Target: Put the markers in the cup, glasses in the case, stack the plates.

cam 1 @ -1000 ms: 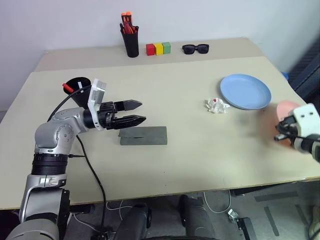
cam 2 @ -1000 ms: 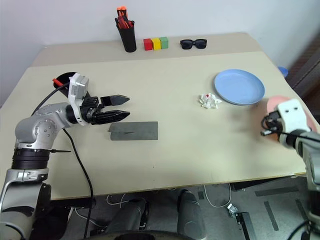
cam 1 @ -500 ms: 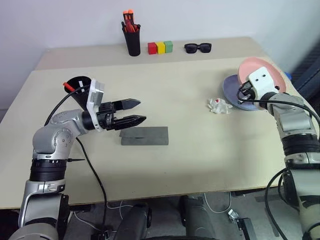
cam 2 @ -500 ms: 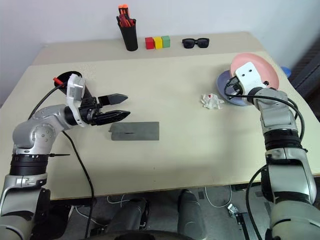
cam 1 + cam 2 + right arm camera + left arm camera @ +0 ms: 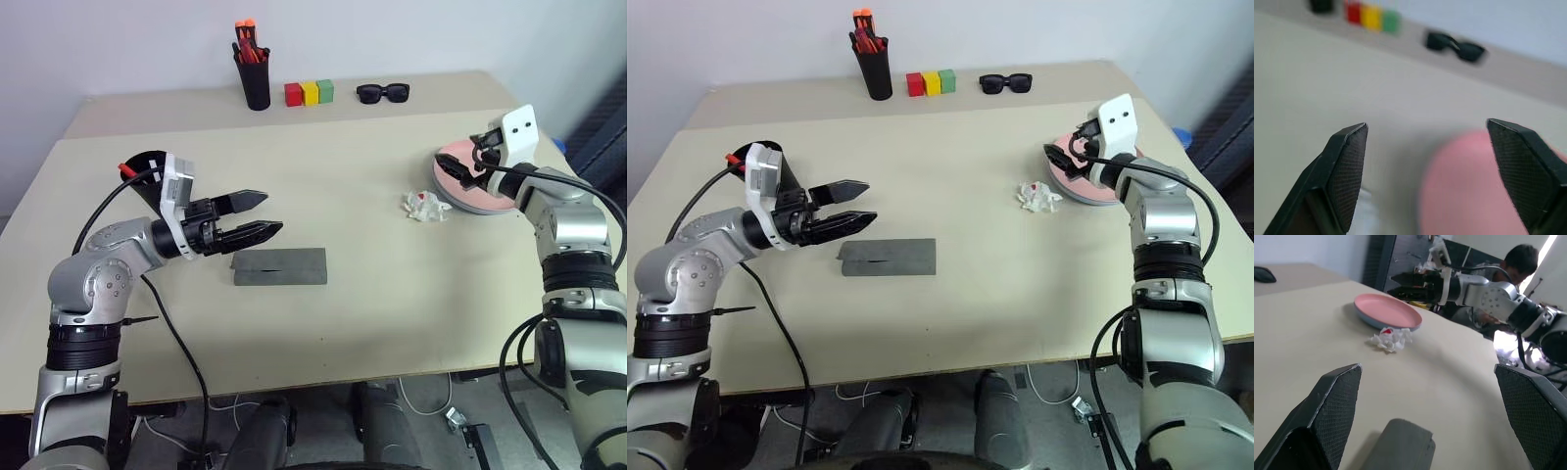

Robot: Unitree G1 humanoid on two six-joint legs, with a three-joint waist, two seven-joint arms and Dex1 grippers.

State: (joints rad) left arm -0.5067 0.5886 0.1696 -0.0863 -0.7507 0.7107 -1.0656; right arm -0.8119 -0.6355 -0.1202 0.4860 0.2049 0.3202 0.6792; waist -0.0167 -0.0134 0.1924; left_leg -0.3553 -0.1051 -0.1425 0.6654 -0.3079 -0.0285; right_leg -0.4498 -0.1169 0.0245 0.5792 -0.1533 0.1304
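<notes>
Plates stacked at right of frame: pink plate (image 5: 477, 184) atop blue. Case (image 5: 279, 265) closed, centre-left; glasses at the back. Left gripper (image 5: 253, 215) and right gripper (image 5: 462, 163) both spread, empty.

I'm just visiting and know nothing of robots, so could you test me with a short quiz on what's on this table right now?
1. True or false: the pink plate lies on the blue plate.
2. What lies nearest the crumpled tissue? A) grey case B) the plates C) sunglasses
3. Fill in: the right gripper has its jaws ____ above the plates.

Key: 1 true; 2 B; 3 open.
</notes>
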